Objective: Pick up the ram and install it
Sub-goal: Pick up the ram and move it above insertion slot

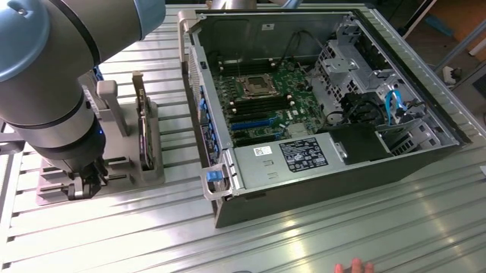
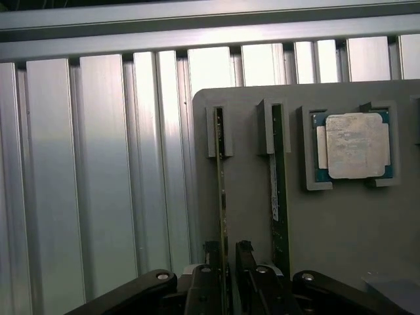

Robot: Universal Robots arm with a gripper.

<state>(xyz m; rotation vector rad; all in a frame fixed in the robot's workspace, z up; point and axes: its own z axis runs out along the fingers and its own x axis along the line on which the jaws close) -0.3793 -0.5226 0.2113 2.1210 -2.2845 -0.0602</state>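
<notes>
The ram point(image 2: 222, 190), a thin green stick, stands on edge in a slot of the grey holder point(image 2: 341, 230). My gripper point(image 2: 228, 248) is down over its near end, open. One dark finger point(image 2: 211, 275) is on each side of the stick, and a small gap shows on one side. A second green stick point(image 2: 279, 197) stands in the neighbouring slot. In the exterior view my gripper point(image 1: 79, 185) hangs low over the holder point(image 1: 114, 170) at the exterior view's left, beside the open computer case point(image 1: 319, 165).
A square silver processor point(image 2: 354, 146) lies in a recess of the holder. A taller expansion card point(image 1: 144, 136) stands upright in the holder. The case's motherboard point(image 1: 266, 108) faces up. A person's fingertips point(image 1: 353, 266) show at the near table edge. The table is ribbed aluminium.
</notes>
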